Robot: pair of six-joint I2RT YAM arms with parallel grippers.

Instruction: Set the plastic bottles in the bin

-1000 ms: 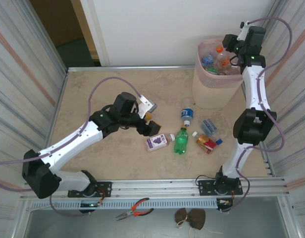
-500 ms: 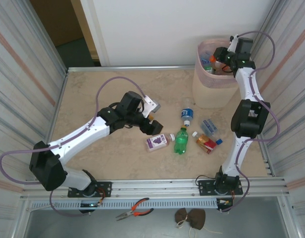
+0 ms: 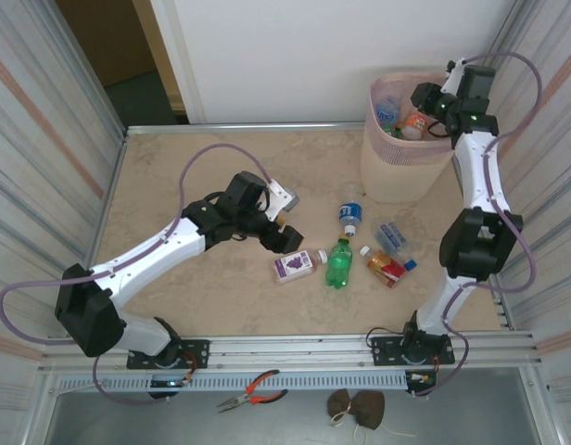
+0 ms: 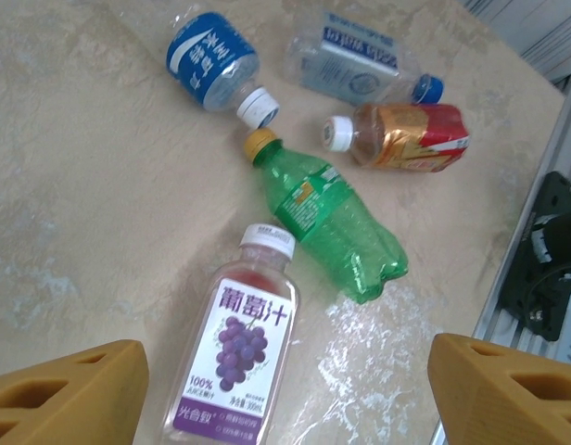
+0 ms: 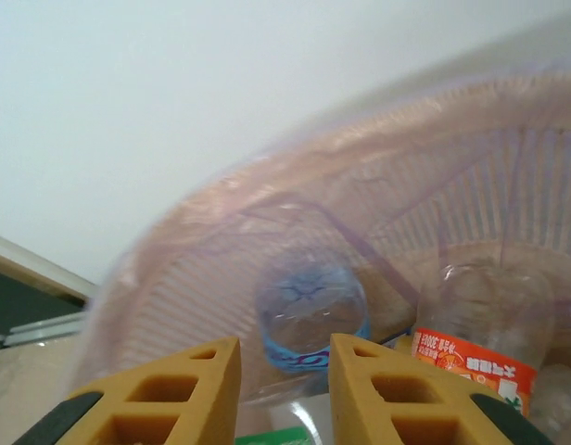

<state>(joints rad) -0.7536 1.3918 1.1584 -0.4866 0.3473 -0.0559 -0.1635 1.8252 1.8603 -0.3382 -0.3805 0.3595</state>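
Plastic bottles (image 3: 386, 267) are in two groups: several already inside the bin (image 3: 383, 171), and five lying on their sides on the table (image 3: 174, 167), on the side of the bin that faces my bases. Nearest the bin is a blue-labelled bottle (image 3: 349, 214) with a white cap, close to the bin's foot. A little farther from the bin lies a clear bottle with a blue cap (image 3: 391, 237), then a red-and-gold bottle (image 4: 406, 137) and a green bottle (image 4: 332, 227) with a yellow cap. Farthest from the bin is a grape juice bottle (image 3: 299, 265) with a purple label.

My left pincer (image 3: 285, 232) hangs over the table just beside that farthest bottle, well away from the bin. Its fingers are spread wide and hold nothing.

My right pincer (image 5: 276, 371) is above the bin's mouth, pointing in. Its fingers are drawn close together, with nothing gripped that I can make out. Inside the bin beneath it are a clear blue-banded bottle (image 5: 311, 320) and an orange-labelled bottle (image 5: 471, 362).
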